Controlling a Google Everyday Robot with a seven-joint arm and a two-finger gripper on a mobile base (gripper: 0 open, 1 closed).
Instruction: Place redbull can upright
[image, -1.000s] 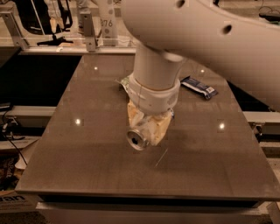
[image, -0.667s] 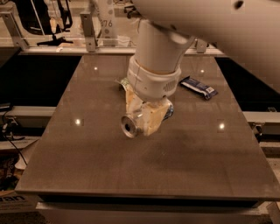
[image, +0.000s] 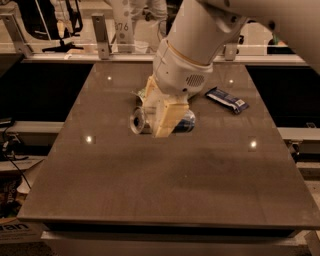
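Observation:
The redbull can (image: 138, 121) is held on its side, a little above the brown table (image: 165, 185). Its shiny silver top faces left and its blue body sticks out to the right of the fingers. My gripper (image: 166, 122), with cream-coloured fingers (image: 170, 112), comes down from the large white arm (image: 192, 55) and is shut around the can's middle. The middle of the can is hidden by the fingers.
A dark blue bar wrapper (image: 227, 100) lies on the table to the right of the gripper. A corner of a green snack bag (image: 140, 95) shows just behind the gripper on its left. A railing and clutter stand beyond the table's far edge.
The gripper has moved toward the far side of the table with the can, and turned so that the can lies more sideways, top to the left.

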